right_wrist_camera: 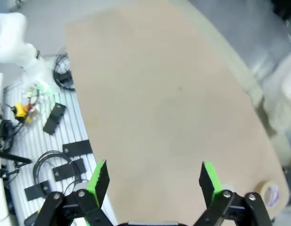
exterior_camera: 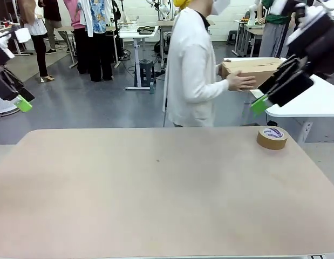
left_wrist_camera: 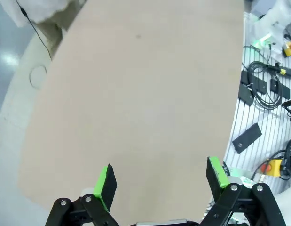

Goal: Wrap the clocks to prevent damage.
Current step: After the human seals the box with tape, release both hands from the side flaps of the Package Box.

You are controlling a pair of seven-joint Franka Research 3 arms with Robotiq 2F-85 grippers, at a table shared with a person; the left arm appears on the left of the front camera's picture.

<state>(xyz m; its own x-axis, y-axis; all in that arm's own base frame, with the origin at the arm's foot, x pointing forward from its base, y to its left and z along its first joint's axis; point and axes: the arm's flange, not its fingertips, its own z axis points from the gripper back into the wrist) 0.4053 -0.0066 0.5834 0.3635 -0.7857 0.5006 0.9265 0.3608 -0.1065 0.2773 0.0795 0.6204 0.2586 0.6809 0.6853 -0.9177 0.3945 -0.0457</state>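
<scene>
Brown cardboard box, level, held by person's hand, beyond table

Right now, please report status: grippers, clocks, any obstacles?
Left gripper and right gripper open, empty, raised. No clock bundle on table. Person holds brown cardboard box. Brown tape roll at far right.

White robot arms end in a black left gripper and right gripper with bright green pads and silver pivot screws, while the person wears a white long-sleeved top.
</scene>
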